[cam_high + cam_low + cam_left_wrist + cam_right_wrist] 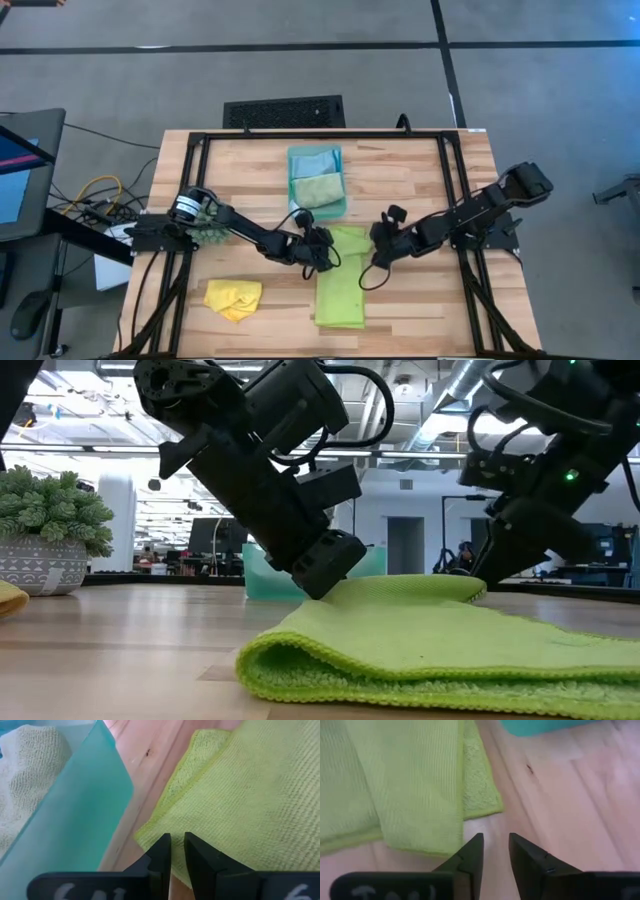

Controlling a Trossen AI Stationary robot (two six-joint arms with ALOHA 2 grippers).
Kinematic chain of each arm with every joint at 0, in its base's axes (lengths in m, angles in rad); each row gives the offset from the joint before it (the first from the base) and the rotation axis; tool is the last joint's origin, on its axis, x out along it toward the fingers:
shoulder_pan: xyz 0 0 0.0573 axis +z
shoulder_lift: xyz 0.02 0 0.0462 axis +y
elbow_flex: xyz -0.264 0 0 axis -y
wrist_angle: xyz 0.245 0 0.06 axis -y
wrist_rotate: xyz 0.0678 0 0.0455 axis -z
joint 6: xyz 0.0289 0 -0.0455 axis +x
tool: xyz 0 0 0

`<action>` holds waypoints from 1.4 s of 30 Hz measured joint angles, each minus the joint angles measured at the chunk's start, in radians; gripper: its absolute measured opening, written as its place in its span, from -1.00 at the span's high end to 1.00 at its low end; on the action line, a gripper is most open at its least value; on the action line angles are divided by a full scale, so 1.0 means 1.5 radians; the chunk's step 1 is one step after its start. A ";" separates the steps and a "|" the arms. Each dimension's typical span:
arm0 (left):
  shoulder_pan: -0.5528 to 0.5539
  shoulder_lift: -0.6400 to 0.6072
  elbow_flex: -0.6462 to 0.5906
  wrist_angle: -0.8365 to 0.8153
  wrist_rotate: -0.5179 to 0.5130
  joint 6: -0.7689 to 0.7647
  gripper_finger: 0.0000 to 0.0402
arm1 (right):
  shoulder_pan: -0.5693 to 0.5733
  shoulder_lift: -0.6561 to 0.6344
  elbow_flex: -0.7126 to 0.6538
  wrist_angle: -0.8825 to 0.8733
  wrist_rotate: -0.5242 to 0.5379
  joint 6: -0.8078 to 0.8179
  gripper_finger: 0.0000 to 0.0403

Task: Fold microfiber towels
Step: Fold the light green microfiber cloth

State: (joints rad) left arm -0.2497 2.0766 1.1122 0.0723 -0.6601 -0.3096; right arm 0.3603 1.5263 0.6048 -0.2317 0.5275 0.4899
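Bare table [420, 190] right of the tray [341, 185] (arms crowd the middle).
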 joint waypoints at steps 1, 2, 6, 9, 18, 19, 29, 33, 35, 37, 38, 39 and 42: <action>0.000 0.000 0.000 0.000 0.000 -0.003 0.77 | 0.000 -0.001 0.000 0.000 -0.005 0.020 0.46; 0.000 0.000 0.000 0.000 0.001 -0.004 0.77 | -0.001 -0.002 0.000 0.001 -0.014 0.035 0.47; -0.002 0.002 -0.001 0.003 0.013 -0.021 0.77 | -0.012 0.000 0.000 0.011 -0.053 0.058 0.49; -0.004 0.002 -0.001 0.003 0.015 -0.021 0.77 | -0.028 0.000 -0.014 0.056 -0.103 0.061 0.49; -0.004 0.002 -0.001 0.002 0.016 -0.015 0.77 | -0.054 -0.002 -0.056 0.132 -0.194 0.041 0.52; -0.004 0.002 -0.001 0.002 0.016 -0.014 0.77 | -0.052 -0.002 -0.057 0.133 -0.194 0.030 0.55; -0.018 -0.008 0.037 -0.056 -0.038 0.029 0.77 | -0.025 0.000 -0.059 0.222 -0.141 -0.086 0.93; -0.039 -0.025 0.075 -0.148 -0.148 0.028 0.77 | -0.029 -0.001 -0.039 0.229 -0.044 -0.165 0.93; -0.051 -0.025 0.091 -0.192 -0.198 0.013 0.77 | -0.040 -0.001 -0.030 0.231 -0.030 -0.222 0.96; -0.061 -0.027 0.097 -0.206 -0.235 0.000 0.77 | -0.054 -0.001 -0.023 0.229 -0.026 -0.271 0.98; -0.064 -0.027 0.097 -0.207 -0.242 -0.002 0.77 | -0.061 -0.001 -0.022 0.229 -0.026 -0.282 0.97; -0.066 -0.027 0.097 -0.210 -0.244 -0.006 0.77 | -0.067 -0.002 -0.022 0.222 -0.025 -0.282 0.96; -0.065 -0.020 0.097 -0.213 -0.238 -0.028 0.77 | -0.084 -0.002 -0.022 0.176 -0.028 -0.245 0.89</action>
State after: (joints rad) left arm -0.3470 2.0460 1.2570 -0.2471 -1.0168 -0.3516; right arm 0.2339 1.5238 0.5720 0.0329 0.4849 0.1226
